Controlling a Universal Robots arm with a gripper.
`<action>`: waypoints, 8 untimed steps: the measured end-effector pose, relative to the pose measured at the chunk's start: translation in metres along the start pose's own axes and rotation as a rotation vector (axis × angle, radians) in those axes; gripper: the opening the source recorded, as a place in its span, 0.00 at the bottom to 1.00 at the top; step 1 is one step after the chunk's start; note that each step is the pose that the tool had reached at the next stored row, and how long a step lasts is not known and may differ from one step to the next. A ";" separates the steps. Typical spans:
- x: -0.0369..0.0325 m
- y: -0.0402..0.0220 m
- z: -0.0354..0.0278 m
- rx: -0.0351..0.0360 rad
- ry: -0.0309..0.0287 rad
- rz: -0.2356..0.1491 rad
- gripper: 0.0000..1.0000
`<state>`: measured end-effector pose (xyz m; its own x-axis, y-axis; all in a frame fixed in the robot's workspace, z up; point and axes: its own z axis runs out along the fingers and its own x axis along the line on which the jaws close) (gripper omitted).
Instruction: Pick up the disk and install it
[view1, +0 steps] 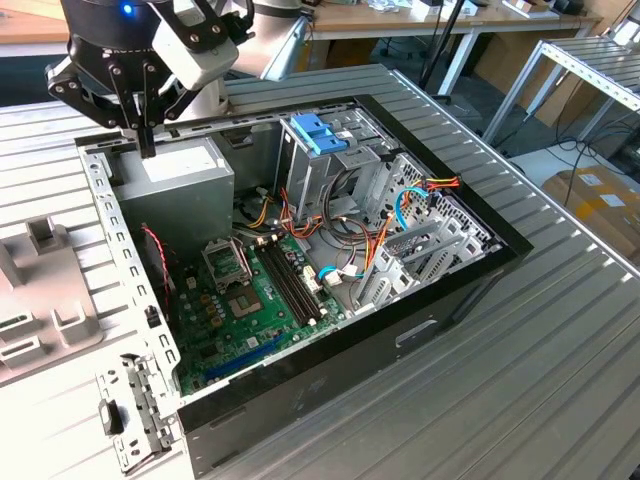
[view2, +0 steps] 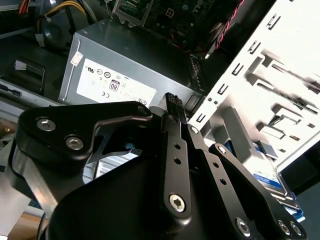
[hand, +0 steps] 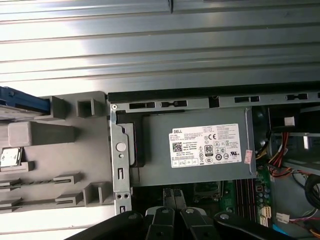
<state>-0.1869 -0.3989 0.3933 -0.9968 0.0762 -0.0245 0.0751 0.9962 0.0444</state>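
Black linkage gripper (view1: 147, 145) vertical over the open case's (view1: 330, 385) rear corner, jaws together, empty, above boxy grey sheet-metal power supply (view1: 185, 190), flat blue-framed disk (hand: 22, 103) on moulded grey tray (hand: 60, 132) beside case.

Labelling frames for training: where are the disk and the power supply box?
disk (hand: 24, 104), first wrist view, on its blue carrier edge.
power supply box (hand: 195, 148), first wrist view, on the label on its grey face.

A workshop or robotics lab — an opened desktop computer case (view1: 330, 385) lies on a ribbed metal workbench (view1: 520, 390) just below the jaws, with wooden desks (view1: 400, 20), a wire rack (view1: 600, 60) and cardboard boxes (view1: 600, 200) well beyond them.
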 end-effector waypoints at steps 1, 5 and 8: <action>0.0005 0.0000 0.0000 0.0000 0.0000 0.000 0.11; 0.0044 -0.0003 -0.0001 0.0000 0.0000 0.000 0.11; 0.0069 -0.0005 -0.0002 0.0000 0.0000 0.000 0.11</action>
<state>-0.1938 -0.3989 0.3933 -0.9968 0.0762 -0.0245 0.0751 0.9962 0.0444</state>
